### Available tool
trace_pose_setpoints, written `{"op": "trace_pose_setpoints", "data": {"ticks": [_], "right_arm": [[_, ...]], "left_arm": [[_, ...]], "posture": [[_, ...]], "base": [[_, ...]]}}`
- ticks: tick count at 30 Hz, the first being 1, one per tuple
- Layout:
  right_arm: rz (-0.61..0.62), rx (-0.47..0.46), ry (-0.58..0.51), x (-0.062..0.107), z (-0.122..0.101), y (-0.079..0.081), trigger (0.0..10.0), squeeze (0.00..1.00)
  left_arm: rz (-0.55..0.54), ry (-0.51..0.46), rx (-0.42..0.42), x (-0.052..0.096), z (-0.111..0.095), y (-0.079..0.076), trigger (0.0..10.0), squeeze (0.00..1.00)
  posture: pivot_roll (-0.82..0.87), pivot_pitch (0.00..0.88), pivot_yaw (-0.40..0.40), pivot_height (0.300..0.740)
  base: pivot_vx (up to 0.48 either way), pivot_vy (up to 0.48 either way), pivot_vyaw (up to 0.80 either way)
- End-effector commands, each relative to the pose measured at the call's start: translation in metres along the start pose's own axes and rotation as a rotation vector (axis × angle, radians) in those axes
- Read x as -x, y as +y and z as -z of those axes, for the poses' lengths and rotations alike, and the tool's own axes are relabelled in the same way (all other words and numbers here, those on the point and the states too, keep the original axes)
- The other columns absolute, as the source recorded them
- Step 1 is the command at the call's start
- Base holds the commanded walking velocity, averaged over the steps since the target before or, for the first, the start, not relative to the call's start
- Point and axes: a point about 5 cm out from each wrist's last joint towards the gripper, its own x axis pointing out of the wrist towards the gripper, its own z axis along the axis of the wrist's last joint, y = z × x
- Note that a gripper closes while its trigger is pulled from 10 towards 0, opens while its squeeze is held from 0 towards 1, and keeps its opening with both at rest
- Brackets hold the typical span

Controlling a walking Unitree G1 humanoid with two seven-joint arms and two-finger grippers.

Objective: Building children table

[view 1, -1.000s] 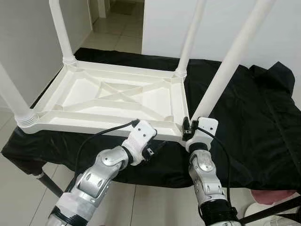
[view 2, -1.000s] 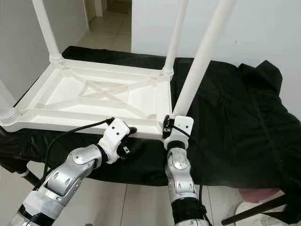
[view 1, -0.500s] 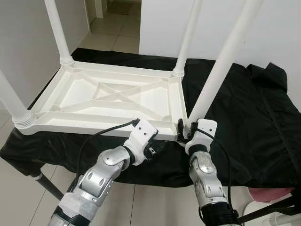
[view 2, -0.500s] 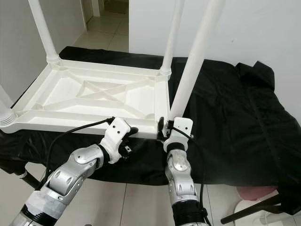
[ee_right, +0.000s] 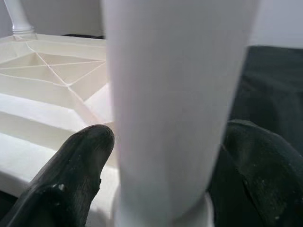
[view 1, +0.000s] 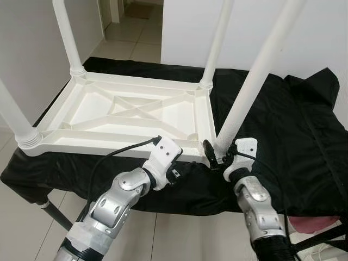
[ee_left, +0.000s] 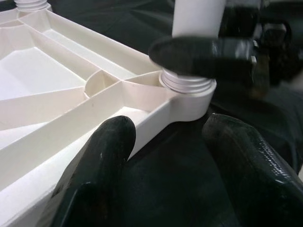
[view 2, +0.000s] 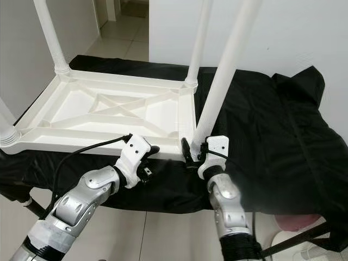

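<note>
White children's table [view 1: 136, 111] lies upside down on black cloth [view 1: 283, 136] covering the worktop, legs pointing up. Left gripper [ee_left: 161, 156] sits at the table's near rim, just left of the near-right leg [view 1: 253, 81]; fingers [ee_left: 102, 156] spread apart, one touching the rim edge, holding nothing. Right gripper [ee_right: 165, 156] is at the base of the near-right leg, fingers [ee_right: 75, 156] around the leg on both sides; contact looks close, can't tell if actually clamped. Leg's threaded collar [ee_left: 187, 82] sits in the corner socket. Pale tiled floor [view 1: 130, 43] and white walls [view 1: 27, 49] behind the table.
</note>
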Motion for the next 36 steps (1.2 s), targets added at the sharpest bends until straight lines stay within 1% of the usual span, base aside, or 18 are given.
{"op": "trace_pose_setpoints", "data": {"ticks": [1,2,3,4,6,7,9,10,11,12,13,14,15,20,24,25,32,36], "right_arm": [[-0.065,0.005,0.007,-0.002,0.001,0.000,10.0,0.00],[-0.119,0.039,0.008,-0.004,0.000,-0.003,10.0,0.00],[-0.119,0.039,0.008,-0.004,0.000,-0.003,10.0,0.00],[-0.187,0.066,0.016,-0.009,-0.002,-0.007,10.0,0.00],[-0.187,0.066,0.016,-0.009,-0.002,-0.007,10.0,0.00],[-0.226,0.078,0.027,-0.011,-0.003,-0.007,10.0,0.00],[-0.226,0.078,0.027,-0.011,-0.003,-0.007,10.0,0.00],[-0.272,0.094,0.042,-0.014,-0.001,-0.005,10.0,0.00],[-0.315,0.105,0.057,-0.017,0.002,-0.003,4.8,0.00],[-0.341,0.114,0.066,-0.018,0.003,-0.002,4.8,0.00],[-0.351,0.115,0.073,-0.019,0.005,-0.001,3.4,0.00],[-0.351,0.115,0.073,-0.019,0.005,-0.001,3.4,0.00],[-0.359,0.110,0.087,-0.020,0.007,0.000,0.0,0.00],[-0.392,0.104,0.110,-0.020,0.011,-0.002,0.0,0.00],[-0.393,0.117,0.118,-0.019,0.014,-0.008,0.0,0.00],[-0.369,0.104,0.117,-0.019,0.014,-0.012,10.0,0.00],[-0.298,0.055,0.114,-0.018,0.014,-0.016,10.0,0.00],[-0.236,0.023,0.121,-0.015,0.017,-0.011,10.0,0.00]], "left_arm": [[0.098,0.000,-0.005,-0.001,-0.003,-0.006,10.0,0.00],[0.101,0.000,-0.005,-0.001,-0.003,-0.006,10.0,0.00],[0.101,0.000,-0.005,-0.001,-0.003,-0.006,10.0,0.00],[0.106,-0.001,-0.007,-0.002,-0.004,-0.006,10.0,0.00],[0.106,-0.001,-0.007,-0.002,-0.004,-0.006,10.0,0.00],[0.109,-0.002,-0.006,-0.003,-0.004,-0.006,10.0,0.00],[0.109,-0.002,-0.006,-0.003,-0.004,-0.006,10.0,0.00],[0.114,-0.002,-0.006,-0.003,-0.005,-0.007,10.0,0.00],[0.117,-0.001,-0.008,-0.003,-0.005,-0.007,10.0,0.00],[0.119,-0.001,-0.009,-0.003,-0.005,-0.007,10.0,0.00],[0.119,0.001,-0.011,-0.003,-0.005,-0.007,10.0,0.00],[0.119,0.001,-0.011,-0.003,-0.005,-0.007,10.0,0.00],[0.118,0.000,-0.012,-0.003,-0.005,-0.007,10.0,0.00],[0.116,-0.003,-0.012,-0.004,-0.007,-0.006,10.0,0.00],[0.117,-0.004,-0.013,-0.005,-0.007,-0.007,10.0,0.00],[0.122,-0.007,-0.012,-0.006,-0.008,-0.008,10.0,0.00],[0.127,-0.008,-0.013,-0.007,-0.008,-0.008,10.0,0.00],[0.125,-0.009,-0.010,-0.008,-0.008,-0.009,10.0,0.00]], "posture": [[0.00,0.006,-0.028,0.740],[0.00,0.005,-0.021,0.740],[0.00,0.005,-0.021,0.740],[0.00,0.006,-0.018,0.740],[0.00,0.006,-0.018,0.740],[0.00,0.005,-0.013,0.740],[0.00,0.005,-0.013,0.740],[-0.01,0.006,-0.008,0.740],[-0.01,0.004,-0.007,0.740],[-0.01,0.004,-0.007,0.740],[-0.01,0.004,-0.006,0.740],[-0.01,0.004,-0.006,0.740],[-0.01,0.004,-0.006,0.740],[0.00,0.004,-0.009,0.740],[0.00,0.005,-0.005,0.740],[-0.01,0.006,-0.002,0.740],[-0.01,0.009,-0.004,0.740],[-0.01,0.017,-0.008,0.740]], "base": [[0.000,0.000,0.00],[0.000,0.000,0.00],[0.000,0.000,0.00],[0.000,0.000,0.00],[0.000,0.000,0.00],[0.000,0.000,0.00],[0.000,0.000,0.00],[0.000,0.000,0.00],[0.000,0.000,0.00],[0.000,0.000,0.00],[0.000,0.000,0.00],[0.000,0.000,0.00],[0.000,0.000,0.00],[0.000,0.000,0.00],[0.000,0.000,0.00],[0.000,0.000,0.00],[0.000,0.000,0.00],[0.000,0.000,0.00]]}}
